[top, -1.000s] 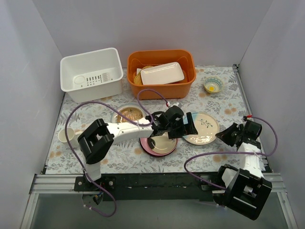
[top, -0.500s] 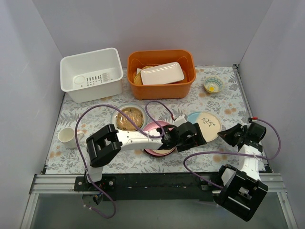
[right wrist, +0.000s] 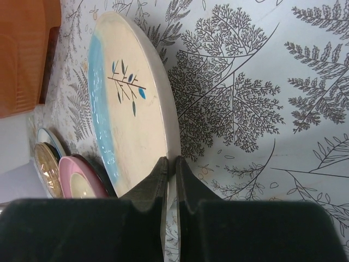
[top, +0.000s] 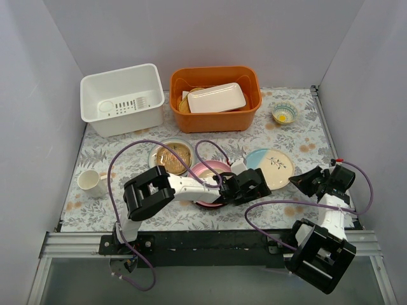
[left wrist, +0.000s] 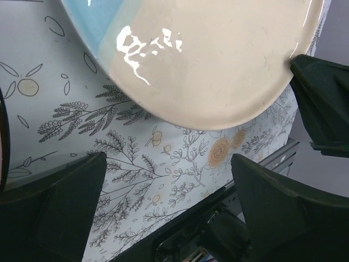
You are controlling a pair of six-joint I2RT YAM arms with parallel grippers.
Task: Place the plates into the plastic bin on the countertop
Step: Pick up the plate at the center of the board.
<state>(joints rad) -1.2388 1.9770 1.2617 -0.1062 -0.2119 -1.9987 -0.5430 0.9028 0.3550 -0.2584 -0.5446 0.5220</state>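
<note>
The pale blue-and-cream plate lies right of centre on the countertop. My right gripper is shut on its right rim, and that edge looks tilted a little off the surface; the plate fills the left-middle of the right wrist view. My left gripper is open and empty at the plate's near-left edge; in the left wrist view the plate sits above its wide-apart jaws. A pink-rimmed plate and an amber-brown plate lie further left. The white plastic bin stands empty at the back left.
An orange tub holding a white rectangular dish stands beside the bin. A small yellow-centred bowl sits back right and a cream mug far left. The left arm and its purple cable lie over the pink plate. Grey walls enclose the area.
My left gripper moved from above the blue-and-cream plate's left edge down and right to its near-left edge. The plate shifted slightly back; my right gripper stayed at its rim.
</note>
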